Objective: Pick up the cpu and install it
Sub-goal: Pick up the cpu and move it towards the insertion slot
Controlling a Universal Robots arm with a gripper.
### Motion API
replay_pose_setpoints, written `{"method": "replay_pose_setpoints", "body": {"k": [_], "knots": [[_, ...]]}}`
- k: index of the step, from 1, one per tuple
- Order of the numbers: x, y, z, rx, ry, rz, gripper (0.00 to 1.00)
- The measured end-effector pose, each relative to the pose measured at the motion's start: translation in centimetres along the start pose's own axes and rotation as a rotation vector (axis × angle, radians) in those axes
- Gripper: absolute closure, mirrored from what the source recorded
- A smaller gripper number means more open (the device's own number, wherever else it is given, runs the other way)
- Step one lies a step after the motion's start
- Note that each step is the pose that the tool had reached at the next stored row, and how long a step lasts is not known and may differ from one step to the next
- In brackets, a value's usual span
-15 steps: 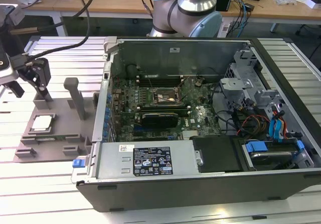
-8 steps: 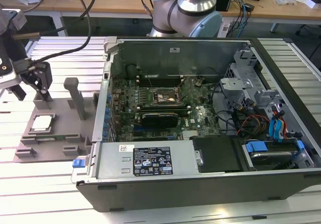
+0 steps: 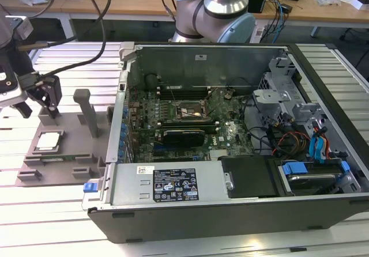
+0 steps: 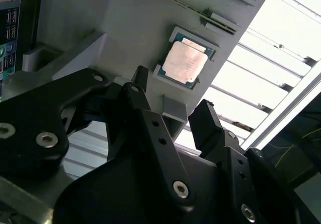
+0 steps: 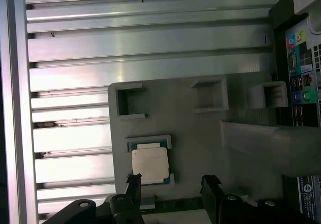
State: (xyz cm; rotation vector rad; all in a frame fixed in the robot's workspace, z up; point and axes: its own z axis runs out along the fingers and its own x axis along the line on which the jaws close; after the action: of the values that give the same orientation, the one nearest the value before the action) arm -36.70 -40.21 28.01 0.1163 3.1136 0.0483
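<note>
At the exterior view's left, your tool (image 3: pixel 51 114) hangs over the far end of the grey fixture (image 3: pixel 75 153), its fingers apart and holding nothing; in both wrist views the open fingertips frame a gap aimed toward the cpu (image 4: pixel 184 62) without touching it. The cpu sits in a shallow square recess of that fixture, which rests on the slatted counter (image 3: pixel 46 199). I judge the recess is there to keep the chip from sliding and to present it at a known place and angle for a grasp from above. It lies flat with its pale metal top facing up. Being square, it has no long axis to speak of, and its edges run parallel to the recess walls and to the fixture's sides. To the exterior view's right stands the open computer case (image 3: pixel 323 170), lying on its side so that the board faces up. The socket (image 3: pixel 190 112) is near its middle, well apart from the cpu.
</note>
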Motion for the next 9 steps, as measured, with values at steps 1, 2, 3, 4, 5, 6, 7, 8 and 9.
{"method": "replay_pose_setpoints", "body": {"k": [1, 2, 3, 4, 5, 6, 7, 8, 9], "knots": [[0.0, 0.0, 0.07, 0.0, 0.0, 0.0, 0.4], [0.0, 0.0, 0.15, 0.0, 0.0, 0.0, 0.4], [0.0, -0.01, 0.22, -0.0001, -0.0001, 0.0, 0.4], [0.01, -0.01, 0.35, 0.0, -0.0001, 0.0, 0.4], [0.01, -0.01, 0.41, 0.0, -0.0001, 0.0, 0.4], [0.01, -0.02, 0.51, 0.0, 0.0, 0.0, 0.4], [0.02, -0.02, 0.64, 0.0, 0.0, 0.0, 0.4], [0.02, -0.03, 0.84, 0.0, 0.0, 0.0, 0.4], [0.03, -0.03, 0.97, 0.0001, 0.0002, 0.0, 0.4]]}}
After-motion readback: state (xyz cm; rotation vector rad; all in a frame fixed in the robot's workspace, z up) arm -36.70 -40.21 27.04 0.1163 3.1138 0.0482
